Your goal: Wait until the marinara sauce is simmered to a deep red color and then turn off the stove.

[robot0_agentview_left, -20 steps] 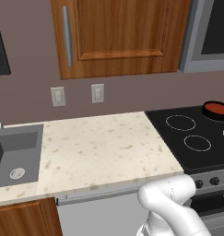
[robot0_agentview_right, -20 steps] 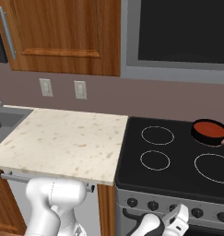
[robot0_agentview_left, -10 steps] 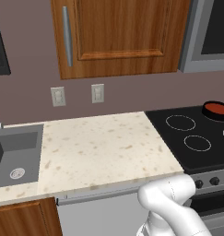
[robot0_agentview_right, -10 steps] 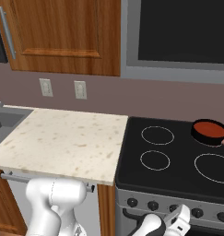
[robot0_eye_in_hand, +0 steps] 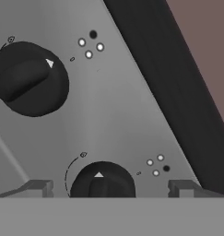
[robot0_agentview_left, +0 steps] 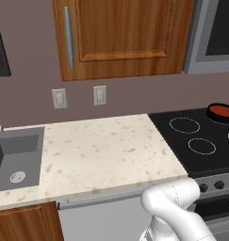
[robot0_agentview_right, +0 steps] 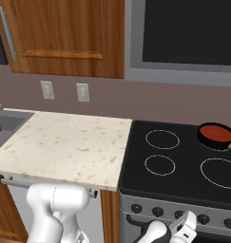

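Observation:
The stove [robot0_agentview_right: 188, 182] is a black glass cooktop with white ring outlines and a grey front with dark knobs [robot0_agentview_right: 157, 211]. On its back right burner sits a small black pan holding the marinara sauce [robot0_agentview_right: 216, 132], a flat red disc, also seen in the left base view [robot0_agentview_left: 221, 110]. My gripper [robot0_agentview_right: 187, 227] is low in front of the stove's knob panel. In the hand view the gripper [robot0_eye_in_hand: 109, 189] is open, its fingertips [robot0_eye_in_hand: 38, 187] standing wide on either side of a dark knob [robot0_eye_in_hand: 103, 180] without touching it. A second knob [robot0_eye_in_hand: 30, 78] lies to the upper left.
A speckled beige counter [robot0_agentview_left: 106, 150] lies left of the stove, with a grey sink [robot0_agentview_left: 14, 160] at its far left. Wooden cabinets [robot0_agentview_left: 125, 33] and a microwave [robot0_agentview_right: 183, 33] hang above. Two wall outlets [robot0_agentview_left: 100, 95] sit on the backsplash.

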Robot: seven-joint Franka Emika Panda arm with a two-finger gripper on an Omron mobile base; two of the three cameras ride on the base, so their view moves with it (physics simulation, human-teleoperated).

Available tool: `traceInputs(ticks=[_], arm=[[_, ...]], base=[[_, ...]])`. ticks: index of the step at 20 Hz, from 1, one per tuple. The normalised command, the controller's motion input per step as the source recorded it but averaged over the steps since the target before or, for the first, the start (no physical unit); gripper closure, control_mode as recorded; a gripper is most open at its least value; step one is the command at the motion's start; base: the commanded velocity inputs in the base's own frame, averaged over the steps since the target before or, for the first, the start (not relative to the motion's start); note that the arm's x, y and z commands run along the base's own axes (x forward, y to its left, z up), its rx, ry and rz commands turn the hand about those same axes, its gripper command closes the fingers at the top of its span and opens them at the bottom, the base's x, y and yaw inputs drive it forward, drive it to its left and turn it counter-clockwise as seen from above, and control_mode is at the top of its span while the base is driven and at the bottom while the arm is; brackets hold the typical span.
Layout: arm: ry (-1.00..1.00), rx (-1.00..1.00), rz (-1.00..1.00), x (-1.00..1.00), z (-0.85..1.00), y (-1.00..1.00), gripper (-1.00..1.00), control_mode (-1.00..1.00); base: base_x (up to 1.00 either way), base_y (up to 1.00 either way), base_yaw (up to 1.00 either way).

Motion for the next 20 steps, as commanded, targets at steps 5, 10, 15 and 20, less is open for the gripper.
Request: traceInputs(ticks=[5, 10, 15, 20], arm=[[0.00, 0.00, 0.00, 0.02, 0.00, 0.00, -1.00, -1.00], [0.00, 0.00, 0.00, 0.04, -0.04, 0.00, -1.00, -1.00], [0.00, 0.00, 0.00, 0.07, -0.03, 0.00, -1.00, -1.00], [0.00, 0.00, 0.00, 0.06, -0.05, 0.00, -1.00, -1.00]], base=[[0.00, 0.00, 0.00], [0.00, 0.00, 0.00], [0.00, 0.00, 0.00], [0.00, 0.00, 0.00]])
